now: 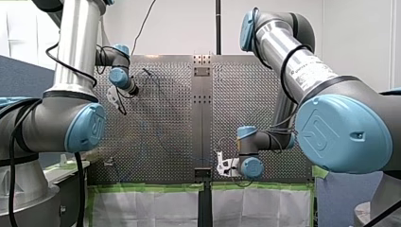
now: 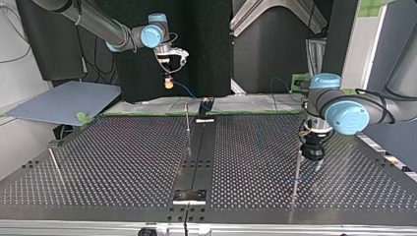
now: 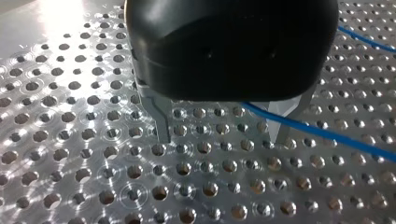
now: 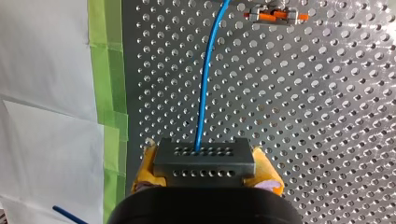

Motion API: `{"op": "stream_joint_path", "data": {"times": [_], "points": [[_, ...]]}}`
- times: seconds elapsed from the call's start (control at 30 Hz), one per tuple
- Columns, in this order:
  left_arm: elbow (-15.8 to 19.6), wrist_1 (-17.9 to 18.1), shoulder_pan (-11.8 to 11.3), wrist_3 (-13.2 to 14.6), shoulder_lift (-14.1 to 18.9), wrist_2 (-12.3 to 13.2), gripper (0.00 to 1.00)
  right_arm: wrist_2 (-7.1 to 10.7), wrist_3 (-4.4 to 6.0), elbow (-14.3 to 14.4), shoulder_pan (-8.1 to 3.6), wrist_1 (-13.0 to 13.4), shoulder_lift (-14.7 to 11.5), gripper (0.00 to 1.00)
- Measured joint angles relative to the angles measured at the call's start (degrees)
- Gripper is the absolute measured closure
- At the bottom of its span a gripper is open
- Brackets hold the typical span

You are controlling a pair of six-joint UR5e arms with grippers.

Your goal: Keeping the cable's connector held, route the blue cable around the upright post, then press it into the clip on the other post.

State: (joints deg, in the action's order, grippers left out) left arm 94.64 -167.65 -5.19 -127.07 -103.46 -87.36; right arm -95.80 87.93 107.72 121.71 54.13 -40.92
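- Table (image 2: 123, 162) — one; flat, shiny metal plate, perforated throughout with a regular grid of round holes.
- Blue cable (image 4: 205, 79) — one; thin, smooth, round in section. It is led out of the connector's face and ahead of the right gripper over the table toward the clip. In the left wrist view a further stretch is seen low over the holes, passing one finger of the left gripper; contact there cannot be told.
- Connector (image 4: 204, 161) — one; dark grey rectangular block with rows of small holes.
- Right gripper (image 4: 205, 167) — clenched on the connector, which is pinched endwise between two yellow pads (image 4: 267, 170).
- Left gripper (image 3: 222, 140) — black rounded body; two slim metal fingers (image 3: 161, 116) spread wide, nothing grasped, tips close to the table.
- Clip (image 4: 275, 16) — one; orange with metal parts, ahead of the right gripper.
- Posts — three thin metal rods counted in the top view: middle post (image 2: 187, 120); side post (image 2: 296, 169), just beside the left gripper; edge post (image 2: 53, 160), at the view's left.
- Green tape (image 4: 105, 70) — strip laid along the table's edge, bordering a white sheet (image 4: 42, 93).
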Motion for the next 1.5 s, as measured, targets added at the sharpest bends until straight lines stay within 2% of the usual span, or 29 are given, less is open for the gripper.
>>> {"op": "stream_joint_path", "data": {"times": [0.27, 0.4, 0.5, 0.63, 0.97, 1.13, 1.5], "points": [[0.0, -1.03, 0.07, 1.83, 0.0, 0.35, 0.01, 0.06, -0.11, 0.0, 0.03, -0.09, -0.01, 1.0], [0.0, -2.84, 0.18, 2.83, 0.0, -0.97, 0.01, -0.4, -0.75, 0.0, -0.08, -1.08, 0.0, 1.0], [0.0, -4.12, 0.27, 2.55, 0.0, -1.83, 0.01, -0.89, -1.25, 0.01, -0.09, -1.79, 0.0, 1.0], [0.0, -4.75, 0.34, 0.86, -0.01, -0.91, 0.01, -1.11, -1.54, 0.0, -0.11, -2.11, 0.03, 1.0], [0.76, -4.24, 0.04, -4.42, -0.05, 3.73, 0.01, -1.16, -1.6, 0.0, -0.11, -2.24, 0.07, 1.0], [2.93, -2.1, -0.01, -6.95, -0.05, 5.59, 0.01, -1.17, -1.6, 0.0, -0.1, -2.17, 0.06, 1.0], [8.23, 3.35, -0.89, -12.45, -0.02, 6.08, 0.01, -1.22, -1.6, 0.0, 0.03, -2.09, 0.06, 1.0]]}}
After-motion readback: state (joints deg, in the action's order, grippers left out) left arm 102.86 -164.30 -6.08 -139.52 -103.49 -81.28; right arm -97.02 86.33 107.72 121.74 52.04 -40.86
